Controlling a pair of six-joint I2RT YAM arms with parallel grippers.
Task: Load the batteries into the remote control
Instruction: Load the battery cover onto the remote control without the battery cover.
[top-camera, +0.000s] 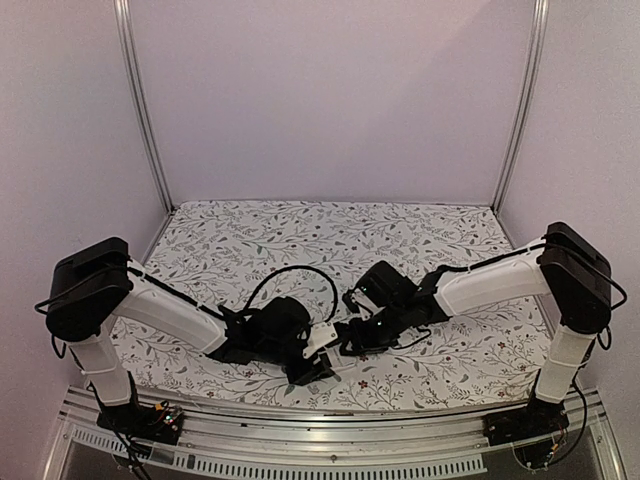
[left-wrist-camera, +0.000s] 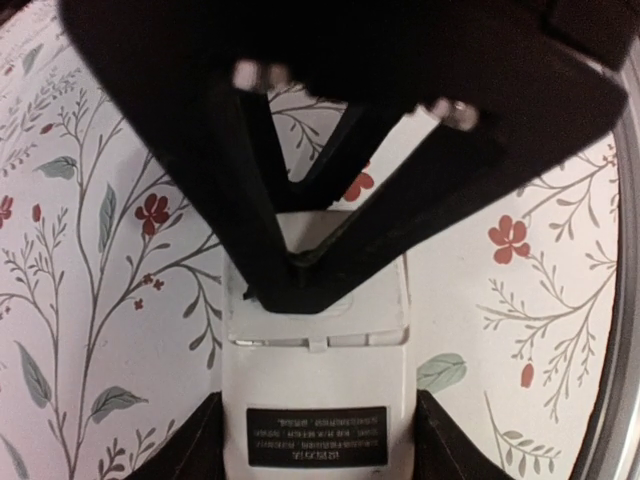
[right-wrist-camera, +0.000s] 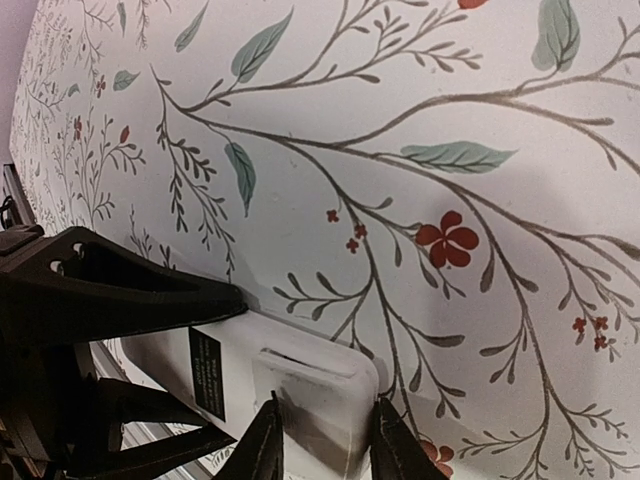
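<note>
One remote control (left-wrist-camera: 315, 400), back upward, sits near the front edge of the counter (top-camera: 300, 240), clamped at its sides by the left hand (left-wrist-camera: 318, 440). The right hand (right-wrist-camera: 325, 445) straddles the slot end; its grip cannot be determined, and no batteries are discernible. Likely step: seating a cell; the next move calls for a square downward press. The counter carries a floral pattern; pale walls (top-camera: 330, 100) and metal posts (top-camera: 140, 110) enclose it.

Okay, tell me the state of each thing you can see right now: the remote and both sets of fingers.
Remote control, back side up, label showing.
Left fingers, closed on the remote control's sides.
Right fingers, narrowly apart at the remote control's other end, grip unclear.
</note>
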